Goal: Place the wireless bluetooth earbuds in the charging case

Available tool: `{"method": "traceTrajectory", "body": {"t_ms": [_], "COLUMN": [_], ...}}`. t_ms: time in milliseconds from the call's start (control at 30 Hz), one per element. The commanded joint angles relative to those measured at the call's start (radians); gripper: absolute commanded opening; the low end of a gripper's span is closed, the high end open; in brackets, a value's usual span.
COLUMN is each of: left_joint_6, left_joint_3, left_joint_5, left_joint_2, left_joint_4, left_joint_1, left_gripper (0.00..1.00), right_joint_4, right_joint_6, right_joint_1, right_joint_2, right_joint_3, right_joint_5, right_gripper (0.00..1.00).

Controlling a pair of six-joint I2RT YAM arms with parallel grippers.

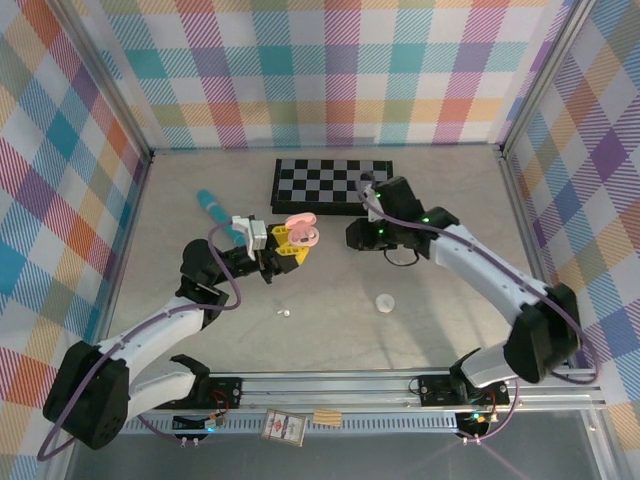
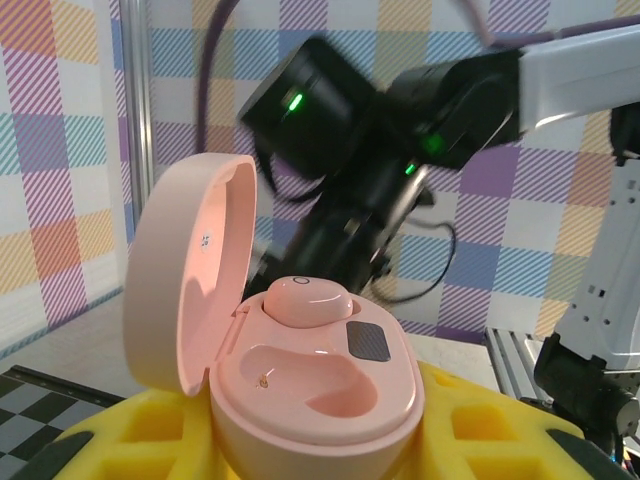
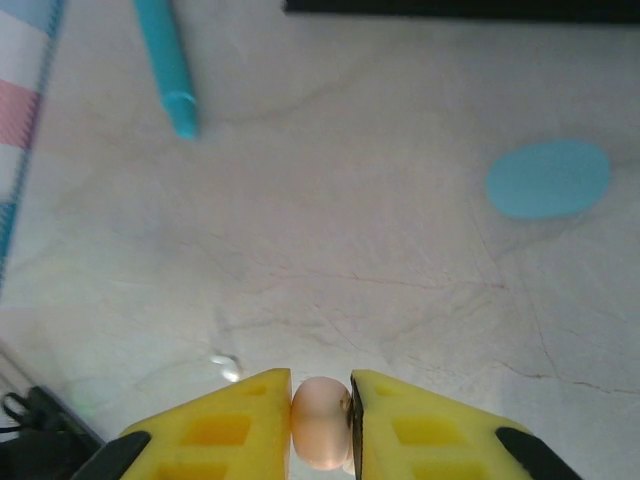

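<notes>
Right wrist view: the right gripper is seen with its yellow fingers squeezed nearly together, and a pink earbud is pinched between the tips, above the table. In the left wrist view, the left gripper is clamped round the base of the charging case, with yellow pads hugged against both flanks. From the top, the case is held up just in front of the checkerboard, with the right gripper close beside it.

The table is pale, marbled stuff, boxed in by pastel plaid panels. A teal pen, a pale blue pebble-shaped case and a tiny white bud are scattered on it.

The charging case is glossy pink, with the lid flipped up to the left. A second pink bud is seated in the far well, and the near well's bare floor is shown.
</notes>
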Motion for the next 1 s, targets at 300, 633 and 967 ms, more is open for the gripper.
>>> {"method": "traceTrajectory", "body": {"t_ms": [300,633,967], "left_joint_6": [0.050,0.149,0.196], "left_joint_3": [0.054,0.082,0.096], "left_joint_5": [-0.050,-0.089,-0.139], "left_joint_2": [0.132,0.178,0.173], "left_joint_4": [0.139,0.084,0.015], "left_joint_1": [-0.030,-0.085,-0.122], "left_gripper": [0.31,0.31,0.30], "right_joint_4": [0.087,0.100,0.057], "right_joint_6": [0.056,0.010,-0.051], "right_joint_1": [-0.002,0.048,0.139], "right_joint_2": [-0.192,-0.138,-0.048], "right_joint_3": [0.062,0.155,0.234], "right_joint_5": [-0.237,-0.302,-0.217], "right_gripper": [0.24,0.24,0.24]}}
